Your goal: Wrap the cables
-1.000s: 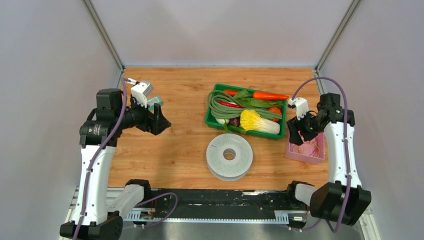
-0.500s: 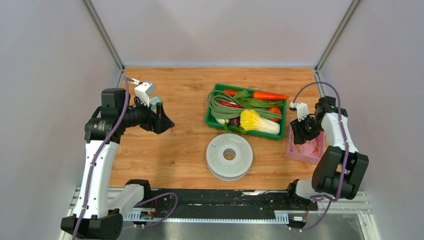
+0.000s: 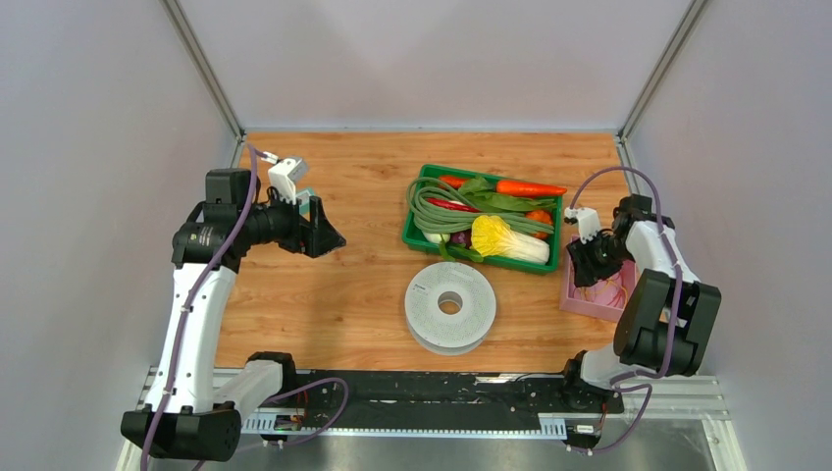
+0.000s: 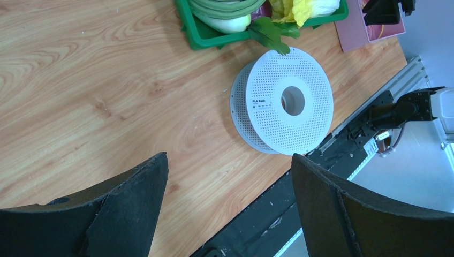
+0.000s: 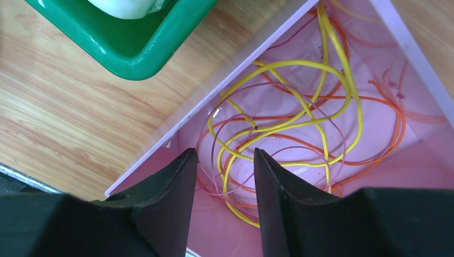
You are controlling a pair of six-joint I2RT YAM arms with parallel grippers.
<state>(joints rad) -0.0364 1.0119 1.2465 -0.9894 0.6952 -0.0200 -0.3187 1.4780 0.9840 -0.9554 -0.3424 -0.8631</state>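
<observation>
A large flat round light-grey spool (image 3: 450, 306) with a centre hole lies on the wooden table; it also shows in the left wrist view (image 4: 284, 101). I cannot make out a loose strand end on it. Thin yellow, orange and pink cables (image 5: 278, 126) lie tangled in a pink box (image 3: 589, 306) at the right. My right gripper (image 5: 225, 152) is open, low inside the box (image 5: 214, 92), with strands between its fingers; it also shows in the top view (image 3: 587, 270). My left gripper (image 3: 324, 234) is wide open and empty, held above the table left of the spool (image 4: 227, 158).
A green tray (image 3: 412, 211) of vegetables stands behind the spool, close to the pink box's left side (image 5: 134, 53). The arms' black base rail (image 3: 442, 397) runs along the near table edge. Grey walls enclose the table on both sides and at the back.
My right arm has folded down and its gripper has sunk lower into the pink box. My left gripper has shifted a little to the right. The spool has not moved.
</observation>
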